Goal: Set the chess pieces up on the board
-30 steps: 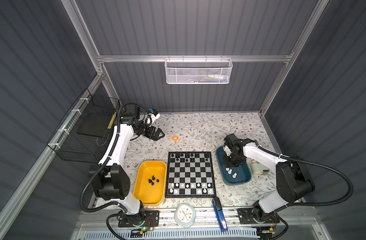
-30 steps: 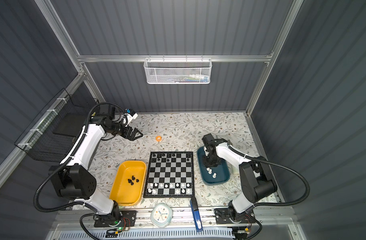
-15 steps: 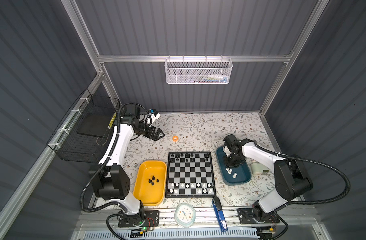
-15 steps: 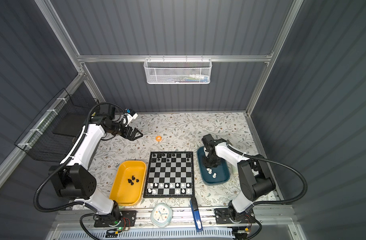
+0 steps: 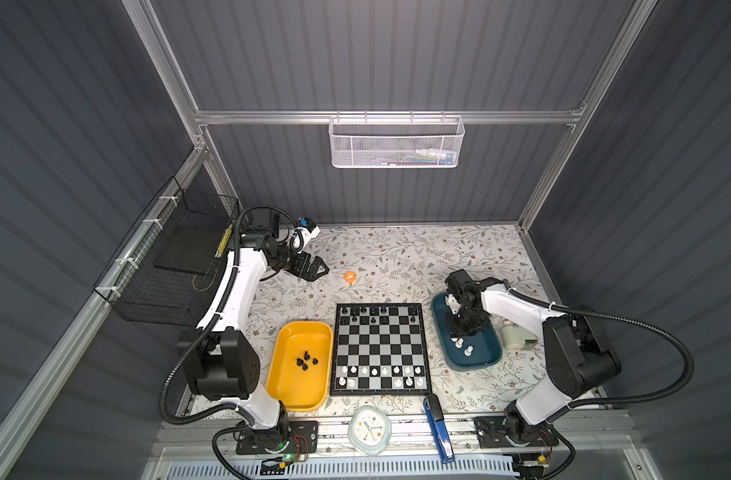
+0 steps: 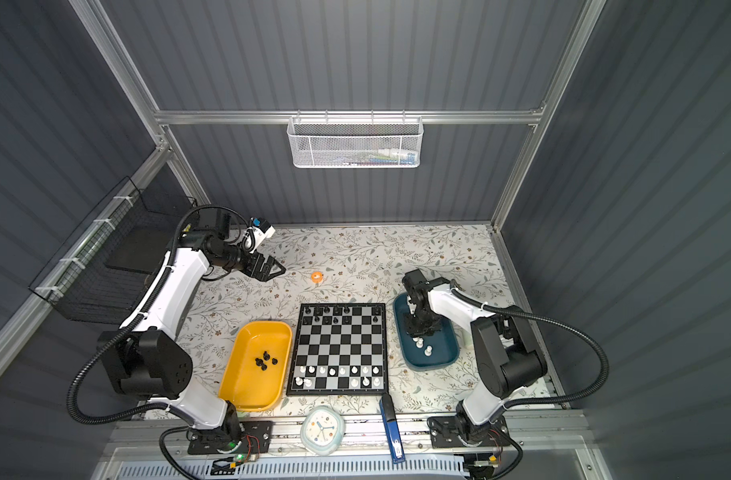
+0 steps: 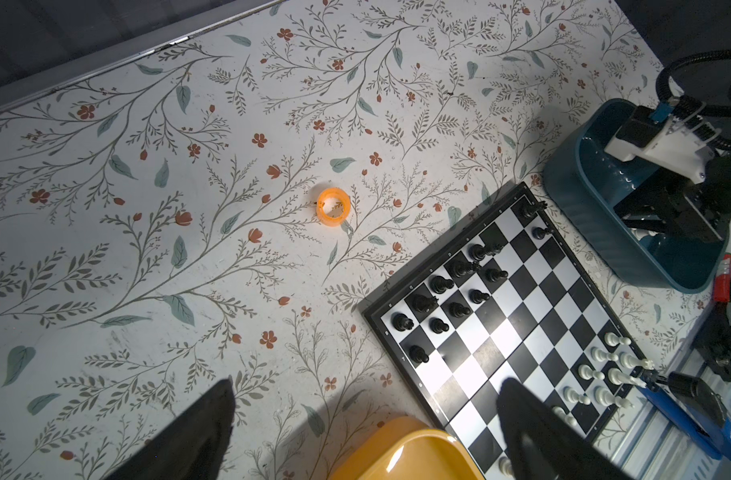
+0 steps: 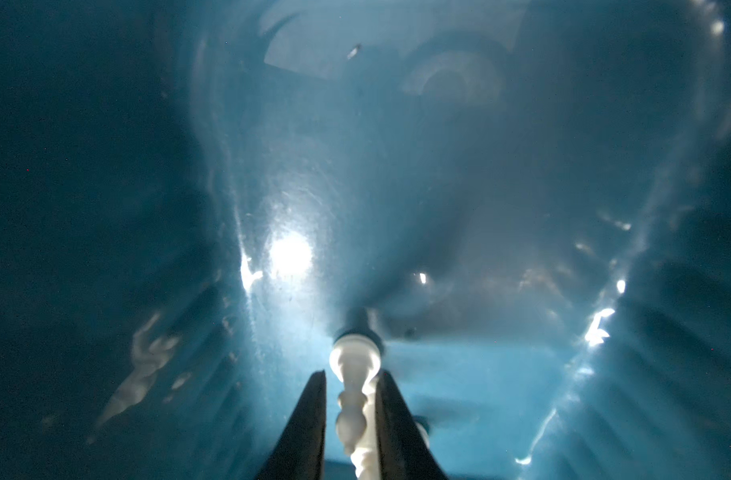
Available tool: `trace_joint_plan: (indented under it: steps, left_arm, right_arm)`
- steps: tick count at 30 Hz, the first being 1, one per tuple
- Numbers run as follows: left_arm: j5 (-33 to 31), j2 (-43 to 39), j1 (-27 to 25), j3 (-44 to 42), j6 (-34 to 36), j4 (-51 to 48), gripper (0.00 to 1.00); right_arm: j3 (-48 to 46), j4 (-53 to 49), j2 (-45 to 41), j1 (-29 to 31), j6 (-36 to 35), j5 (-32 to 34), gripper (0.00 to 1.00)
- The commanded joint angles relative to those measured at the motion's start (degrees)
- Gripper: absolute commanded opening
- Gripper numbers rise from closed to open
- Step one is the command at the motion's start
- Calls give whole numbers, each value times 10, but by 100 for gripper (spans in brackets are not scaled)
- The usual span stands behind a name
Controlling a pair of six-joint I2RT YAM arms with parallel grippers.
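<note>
While nothing along the front rail has stirred in the last second, with the clock (image 5: 370, 428) and the stapler (image 5: 437, 428) lying as they were, the one real change sits a little further back. On the board (image 5: 380, 345) the white pieces (image 5: 396, 370) fill most of the nearer two rows exactly as before, with gaps still open. To its left, the yellow tray (image 5: 301, 390) holds a few spare black pieces (image 5: 307, 360), untouched.

To the right, the right gripper (image 5: 459, 330) has stayed low inside the teal tray (image 5: 484, 357), while the arm behind it has shifted slightly. Its fingers have drawn in around an upright white piece (image 8: 353, 415). In the right wrist view the stem stands between the two fingers, which hug it closely, so it looks pinched. Whether its base has left the tray floor I cannot tell. Two loose white pieces (image 5: 463, 347) wait just beside it. So the pick is probably being secured, though the fingers should soon open again.

Further back, the black pieces (image 5: 374, 310) on the far two rows are unchanged and incomplete. Beyond them the orange ring (image 5: 349, 276) lies on the table (image 5: 418, 257). The left gripper (image 5: 322, 268) still hangs over the far left of it, spread wide and holding nothing, so the black side is idle.
</note>
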Motion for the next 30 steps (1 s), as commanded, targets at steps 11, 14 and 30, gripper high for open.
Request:
trace_joint_plan:
  steps: [11, 14, 30]
  left_arm:
    - [4, -11, 3, -7, 9, -8, 99]
    - [3, -12, 3, -7, 9, -7, 100]
    - [0, -17, 3, -13, 9, -4, 100]
  right_arm:
    - [4, -5, 10, 0, -5, 14, 22]
    - [5, -6, 10, 0, -6, 15, 22]
    - [10, -4, 12, 2, -7, 25, 20]
